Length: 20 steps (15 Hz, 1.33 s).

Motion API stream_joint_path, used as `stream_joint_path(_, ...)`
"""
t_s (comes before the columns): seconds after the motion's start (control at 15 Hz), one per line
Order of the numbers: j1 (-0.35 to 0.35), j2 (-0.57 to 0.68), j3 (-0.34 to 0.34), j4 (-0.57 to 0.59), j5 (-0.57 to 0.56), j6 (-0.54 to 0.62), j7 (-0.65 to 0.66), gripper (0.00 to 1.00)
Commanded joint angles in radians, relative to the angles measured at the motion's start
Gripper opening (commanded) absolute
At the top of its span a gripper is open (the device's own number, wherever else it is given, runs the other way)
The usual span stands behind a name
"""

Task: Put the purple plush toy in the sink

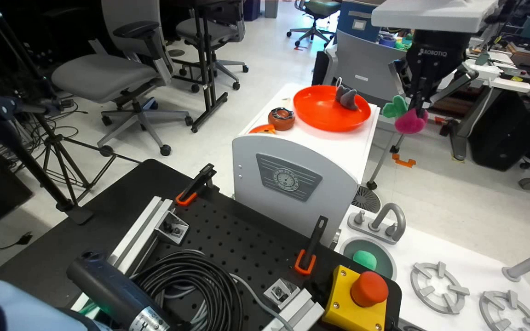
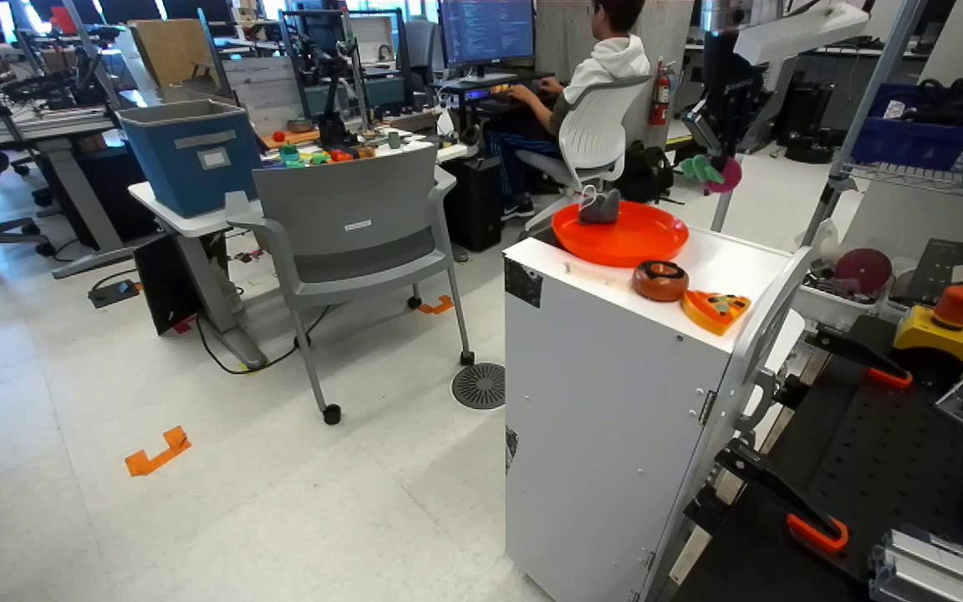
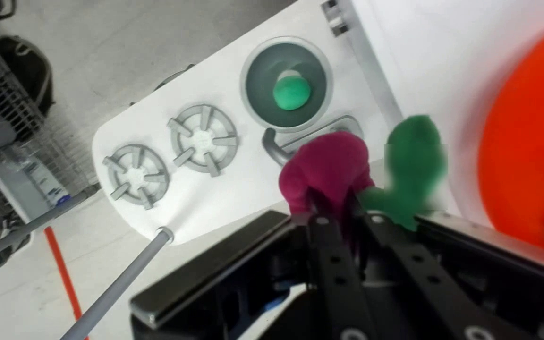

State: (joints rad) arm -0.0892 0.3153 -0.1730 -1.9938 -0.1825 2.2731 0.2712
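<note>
Hanging in midair, clamped on the purple toy [image 1: 411,123], the end effector [image 3: 333,196] holds it to the right of the orange bowl [image 1: 318,105] on the white bench [image 1: 350,147] in an exterior view, well apart from the sink [image 1: 385,260], near right, where a green item [image 1: 365,259] lies.
</note>
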Motion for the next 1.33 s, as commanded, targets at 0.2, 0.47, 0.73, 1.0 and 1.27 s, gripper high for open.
stream_joint_path(0.2, -0.062, -0.03, 0.036, 0.004, 0.31, -0.009, -0.073, 0.02)
stream_joint_path(0.47, -0.079, -0.044, 0.028, -0.012, 0.385, 0.005, -0.077, 0.02)
stream_joint_path(0.73, -0.106, -0.055, 0.021, -0.024, 0.445, 0.008, -0.084, 0.02)
stream_joint_path(1.0, -0.142, -0.072, 0.01, -0.051, 0.508, 0.016, -0.1, 0.02)
stream_joint_path(1.27, -0.181, -0.084, -0.006, -0.076, 0.58, 0.017, -0.121, 0.02)
